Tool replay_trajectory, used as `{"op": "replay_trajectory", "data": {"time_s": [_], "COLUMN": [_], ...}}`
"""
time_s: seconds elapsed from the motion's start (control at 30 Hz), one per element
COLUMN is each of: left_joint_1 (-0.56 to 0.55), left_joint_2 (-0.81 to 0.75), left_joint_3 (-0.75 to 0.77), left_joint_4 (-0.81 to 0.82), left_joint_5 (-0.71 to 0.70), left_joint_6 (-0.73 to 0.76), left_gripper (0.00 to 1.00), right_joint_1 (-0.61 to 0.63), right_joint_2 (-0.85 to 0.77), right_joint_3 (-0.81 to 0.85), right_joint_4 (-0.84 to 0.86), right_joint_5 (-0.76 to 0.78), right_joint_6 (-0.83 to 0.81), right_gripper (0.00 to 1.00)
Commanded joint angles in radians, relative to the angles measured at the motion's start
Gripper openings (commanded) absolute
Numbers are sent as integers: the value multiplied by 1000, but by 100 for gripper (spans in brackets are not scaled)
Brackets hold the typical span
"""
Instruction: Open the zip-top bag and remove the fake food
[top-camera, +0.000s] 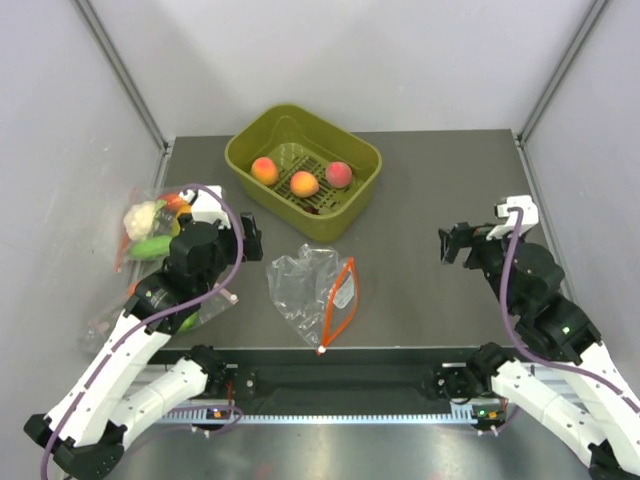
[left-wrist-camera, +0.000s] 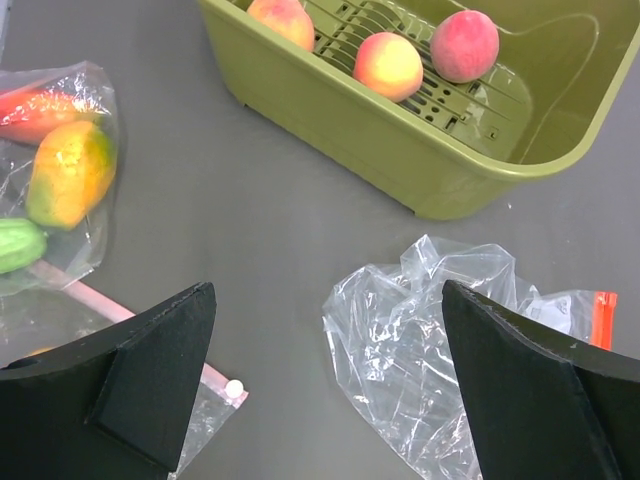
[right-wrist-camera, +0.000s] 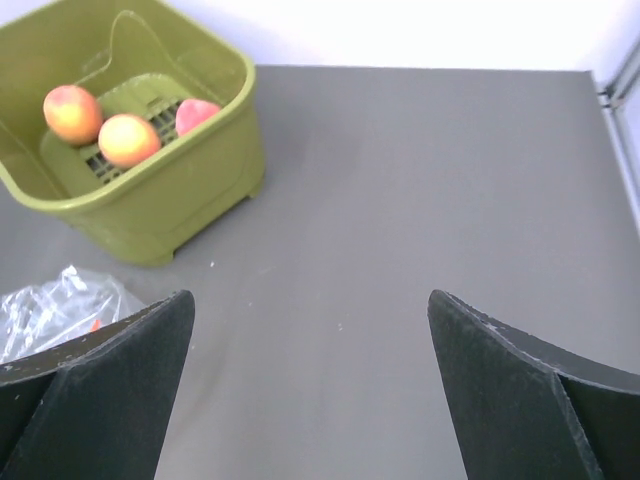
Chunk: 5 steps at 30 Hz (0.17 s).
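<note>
The zip-top bag lies empty and crumpled on the table's middle front, its orange-red zip strip gaping open; it also shows in the left wrist view and at the right wrist view's left edge. Three peach-like fruits sit in the olive green bin, also seen in the left wrist view and the right wrist view. My left gripper is open and empty, just left of the bag. My right gripper is open and empty, well to the right of the bag.
A clear bag with cauliflower and cucumber lies at the left edge. Another clear bag with orange and green pieces and a pink zip strip lies under my left arm. Grey walls enclose the table on three sides.
</note>
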<state>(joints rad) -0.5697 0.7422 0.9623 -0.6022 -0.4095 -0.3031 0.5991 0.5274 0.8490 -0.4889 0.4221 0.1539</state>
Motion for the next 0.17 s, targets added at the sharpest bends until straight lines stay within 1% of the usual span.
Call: {"op": "replay_trajectory", "data": {"time_s": [0.0,0.13], "left_joint_1": [5,4], "left_joint_2": [-9,5], "left_joint_3": [36,46], "left_joint_4": [-5,-8], "left_joint_5": [-2,-15], "left_joint_6": [24,32], "left_gripper": [99,99], "right_joint_1": [-10,-12], "right_joint_2": [-27,-37], "right_joint_3": [65,91], "right_joint_4": [-56,-71], "right_joint_5": [58,75], "right_joint_6": [-5,-27], "right_gripper": [100,100]}}
